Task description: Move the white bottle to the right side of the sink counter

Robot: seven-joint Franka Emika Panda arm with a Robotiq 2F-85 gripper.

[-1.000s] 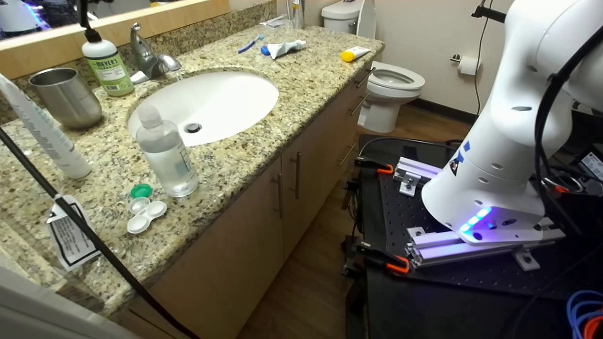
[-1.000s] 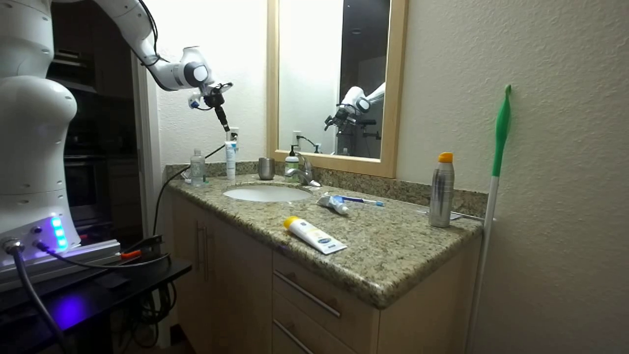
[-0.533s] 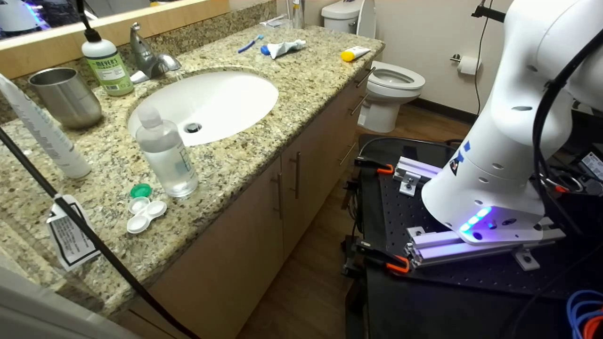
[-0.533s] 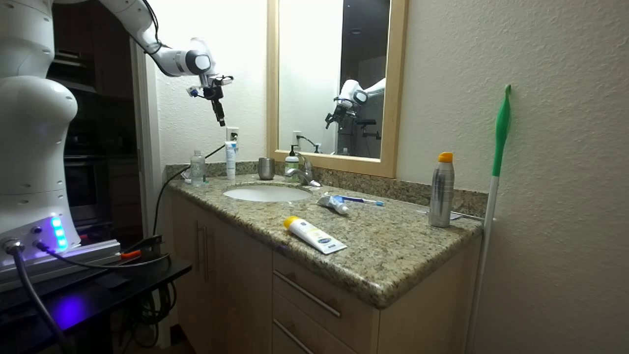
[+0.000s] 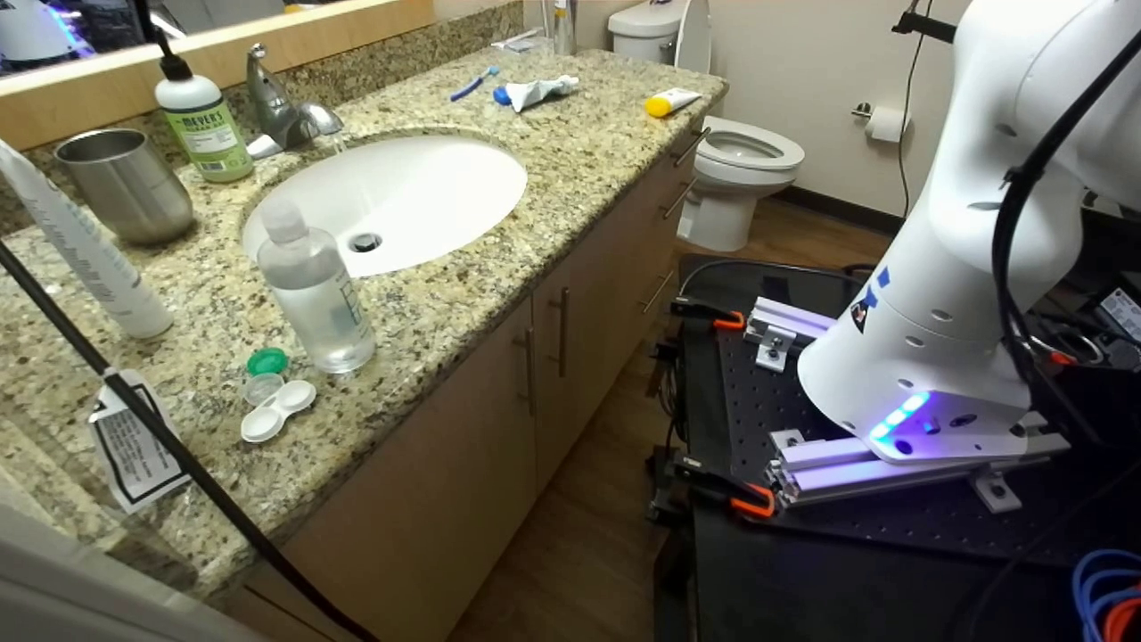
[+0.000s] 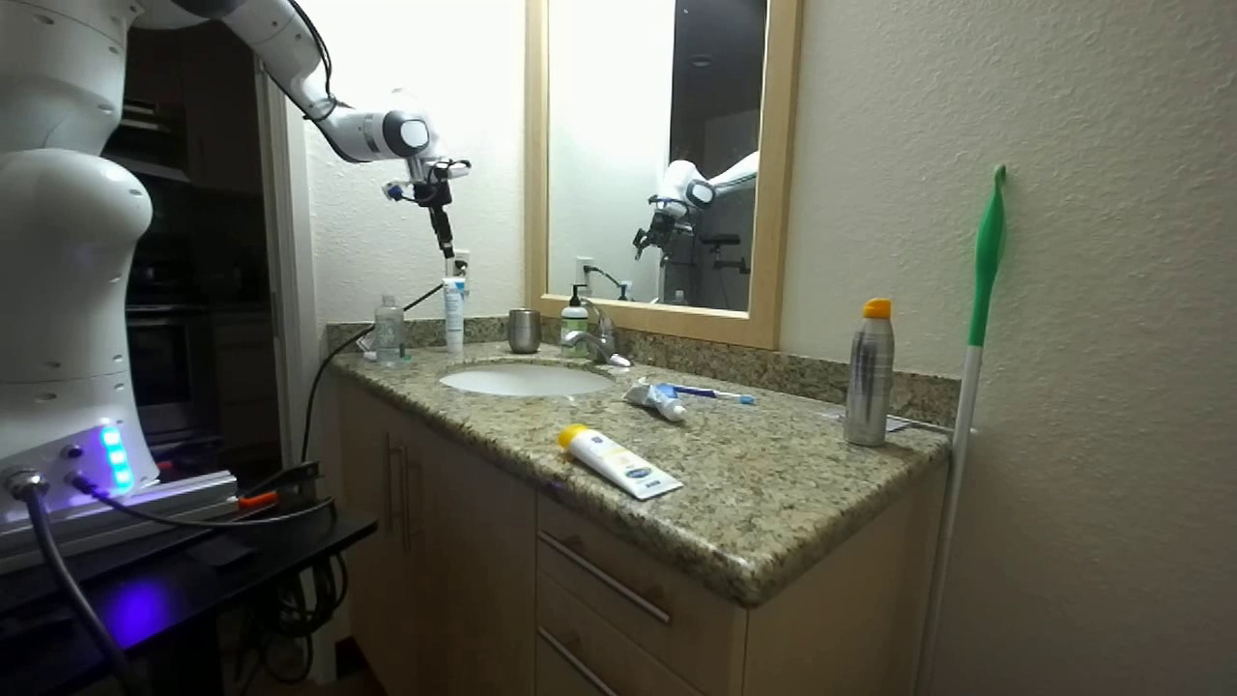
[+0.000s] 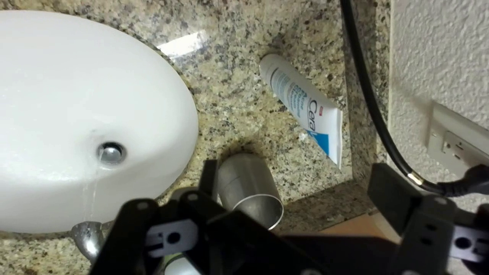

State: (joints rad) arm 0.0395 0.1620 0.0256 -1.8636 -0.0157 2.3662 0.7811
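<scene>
While I hold the gripper (image 7: pixel 296 173) over the table (image 7: pixel 229 107), its fingers (image 7: pixel 395 198) stand wide apart. The white bottle (image 7: pixel 303 103), a tube marked "Cera", stands upright, cap down, between the basin (image 7: pixel 133 76) and the wall (image 7: pixel 439 49). Through the wrist view I see its flat, blue-patched top end toward the gap, clear of both fingers; how far below them it is I cannot tell. One finger partly hides the cup (image 7: pixel 246 177). Thin streaks of water show under the tap (image 7: pixel 88 238), and a cord (image 7: pixel 366 84) passes the white bottle to the outlet (image 7: pixel 456 147).

In an exterior view I have the gripper just above the white bottle, which stands left of the basin, at the left end of the table. In both exterior views the clear bottle (image 5: pixel 316 303) is upright near the white one, and the soap (image 5: pixel 209 143) is beside the tap. A lens case (image 5: pixel 278 412) and a green cap (image 5: pixel 267 360) lie just beside the clear bottle. Past the basin, to the right, lie a toothbrush (image 6: pixel 715 393), a crumpled tube (image 6: pixel 644 394) and a yellow-capped tube (image 6: pixel 623 464), with a spray can (image 6: pixel 868 387) upright near the table's back edge.
</scene>
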